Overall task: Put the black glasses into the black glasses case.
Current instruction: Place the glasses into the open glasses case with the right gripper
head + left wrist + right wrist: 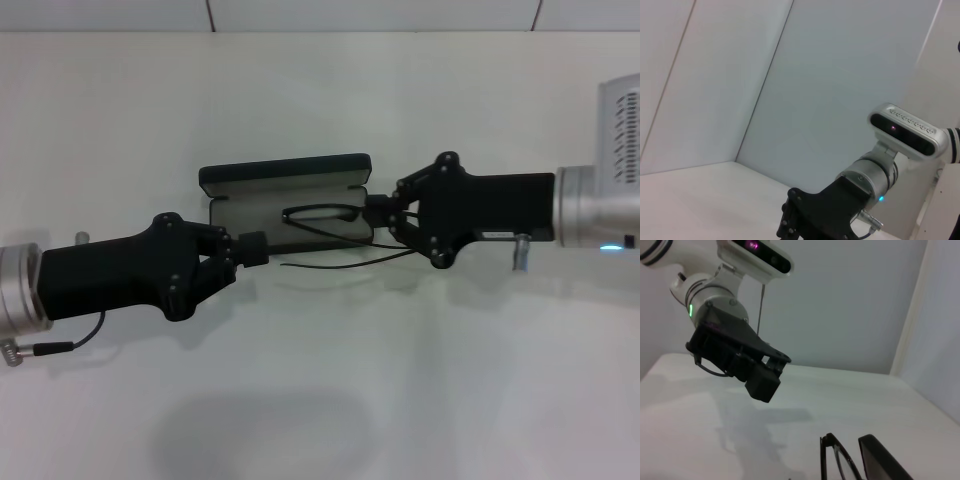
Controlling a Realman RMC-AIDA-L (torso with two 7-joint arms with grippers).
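The black glasses case (285, 178) lies open at the table's middle, lid raised at the back, grey lining (245, 215) showing. The black glasses (320, 214) hang over the case's right half, and one thin temple arm (340, 262) trails in front of the case. My right gripper (376, 208) reaches in from the right, shut on the glasses' right end. My left gripper (250, 248) hovers at the case's front left corner, shut with nothing in it. The right wrist view shows the glasses (832, 460), the case's edge (882, 460) and the left gripper (762, 384) raised above the table.
A white table (320, 400) spreads out in front of the case, with a white wall behind it. A thin cable (70, 345) hangs from the left wrist. The left wrist view shows only the right arm (840, 205), the table and walls.
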